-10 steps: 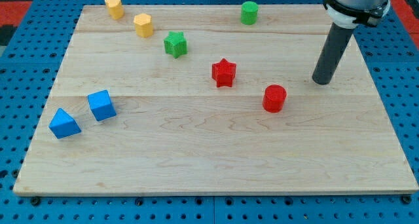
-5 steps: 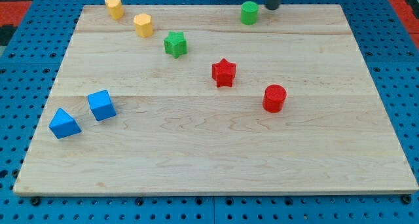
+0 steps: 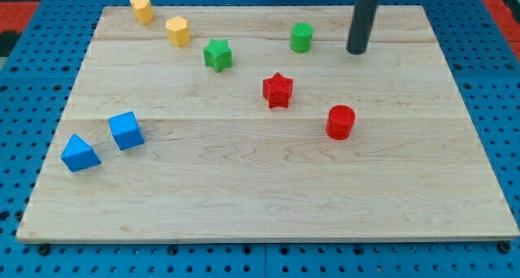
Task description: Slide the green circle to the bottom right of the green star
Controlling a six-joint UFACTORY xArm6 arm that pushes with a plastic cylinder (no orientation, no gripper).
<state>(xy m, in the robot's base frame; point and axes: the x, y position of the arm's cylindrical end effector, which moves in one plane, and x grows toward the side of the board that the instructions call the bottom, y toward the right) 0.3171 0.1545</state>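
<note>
While the dark rod stands nearly upright in the upper right part of the bench [image 3: 244,188], my tip [image 3: 355,52] rests on the wood to the view's right of the green circle [image 3: 301,37], near it but not touching. This arm has no gripper, only the rod, so it has hold of nothing.

The green circle stands upright, apart from all other blocks. The green star [image 3: 217,54] is well to its left and a little lower in the view, so the circle is now at the star's upper right. Below the circle and slightly left is the red star [image 3: 278,90], and further toward the view's bottom right stands the red cylinder [image 3: 341,122], below my tip.

Two yellow blocks are near the top left edge: one yellow block [image 3: 141,9] by the corner and another yellow block [image 3: 178,31] just beside the green star's upper left. At the view's left, a blue cube [image 3: 126,131] and a blue triangular block [image 3: 80,153] lie close together without touching.
</note>
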